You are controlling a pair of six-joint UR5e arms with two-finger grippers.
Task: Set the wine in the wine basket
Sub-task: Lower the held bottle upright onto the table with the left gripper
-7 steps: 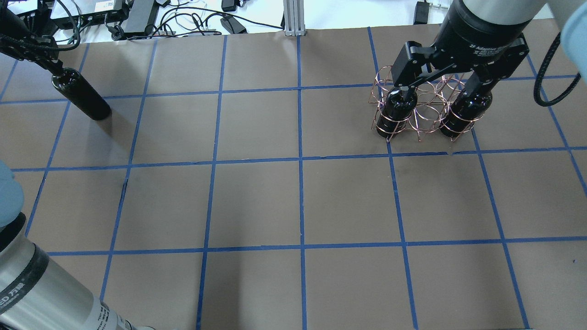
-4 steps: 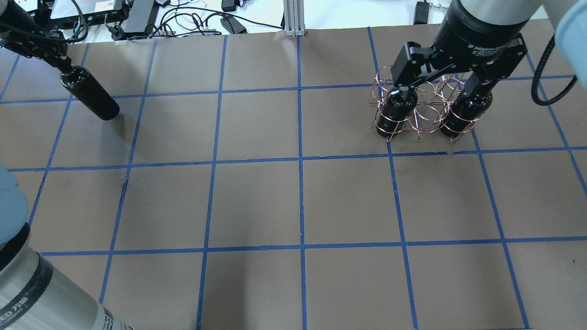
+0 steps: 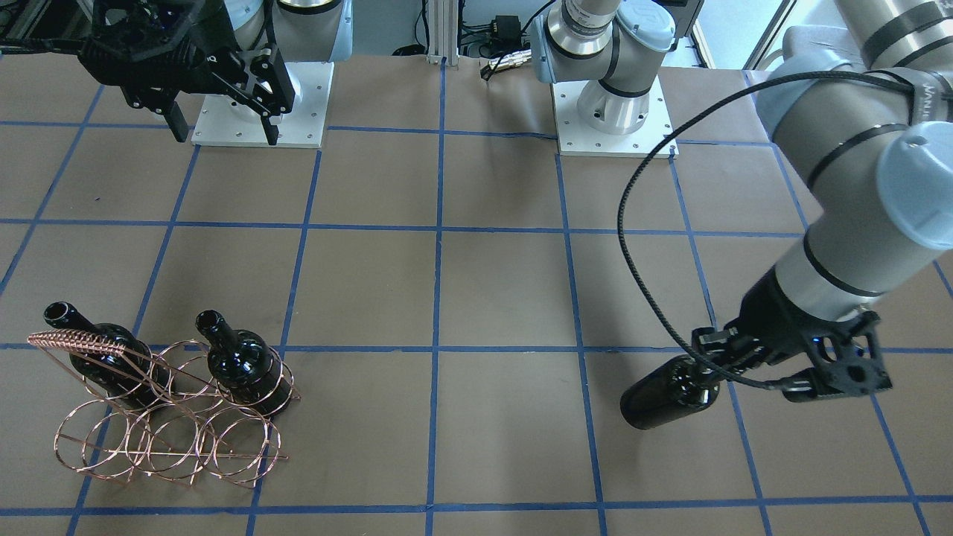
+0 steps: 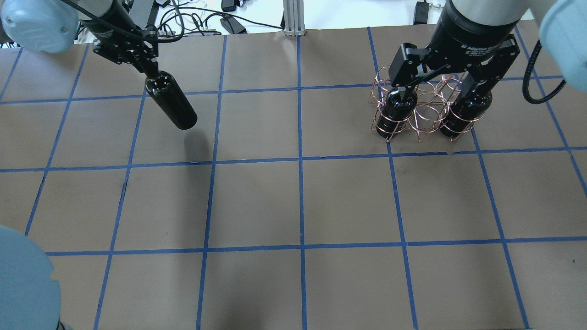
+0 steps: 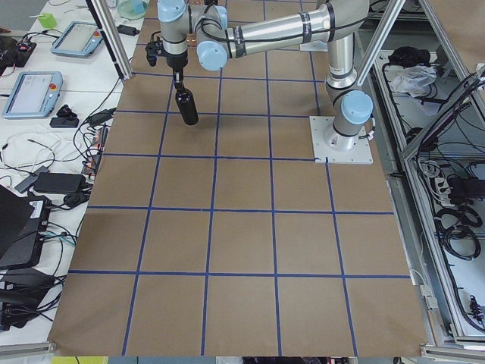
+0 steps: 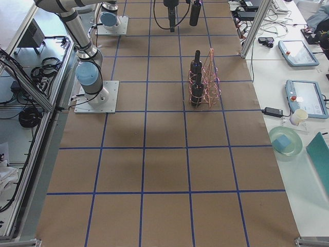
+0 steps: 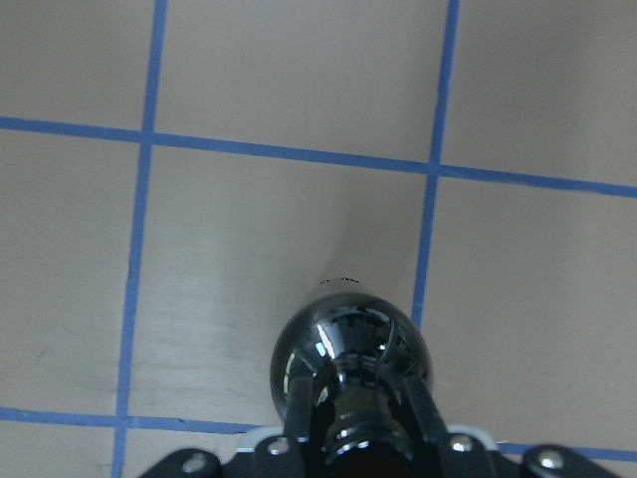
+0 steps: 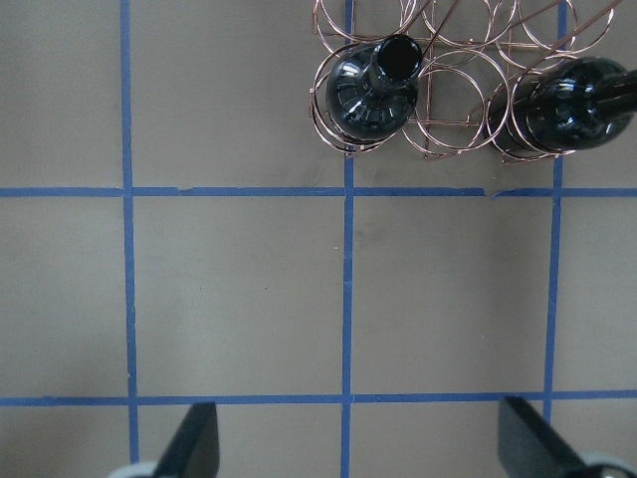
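My left gripper (image 4: 149,73) is shut on the neck of a glossy black wine bottle (image 4: 173,104) and holds it clear of the table, base hanging down; the left wrist view (image 7: 348,363) looks down along it. In the front view this bottle (image 3: 665,394) is at the right. The copper wire basket (image 4: 424,107) stands at the far right with two more black bottles (image 3: 100,357) (image 3: 242,365) upright in its end rings. My right gripper (image 4: 441,87) is open and empty, high above the basket (image 8: 458,90).
Cables and power bricks (image 4: 137,16) lie beyond the table's far edge, beside an aluminium post (image 4: 293,18). The two arm bases (image 3: 614,112) (image 3: 260,112) stand on the robot's side. Blue tape divides the brown table (image 4: 298,201) into squares.
My left gripper has carried the bottle to the right, from the far left edge toward the middle. The right gripper has hardly moved and stays open.
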